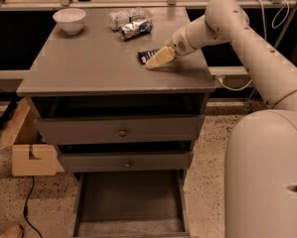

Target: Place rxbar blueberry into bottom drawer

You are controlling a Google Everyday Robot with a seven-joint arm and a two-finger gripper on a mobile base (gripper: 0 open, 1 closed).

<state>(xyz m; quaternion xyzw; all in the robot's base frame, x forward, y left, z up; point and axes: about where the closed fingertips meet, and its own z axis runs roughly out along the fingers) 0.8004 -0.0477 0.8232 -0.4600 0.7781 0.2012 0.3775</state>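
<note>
The rxbar blueberry (147, 55), a dark navy bar, lies flat on the top of the grey cabinet (88, 68), right of the middle. My gripper (157, 59) has tan fingers and rests low on the cabinet top over the bar's right end, covering part of it. The bottom drawer (130, 202) stands pulled out at floor level below, with a bare grey floor. The two upper drawers with round knobs are partly open.
A white bowl (69, 20) stands at the cabinet's back left. Crumpled silver foil packets (130, 23) lie at the back centre. A cardboard box (33, 158) and a cable lie on the speckled floor to the left. My white arm and base fill the right side.
</note>
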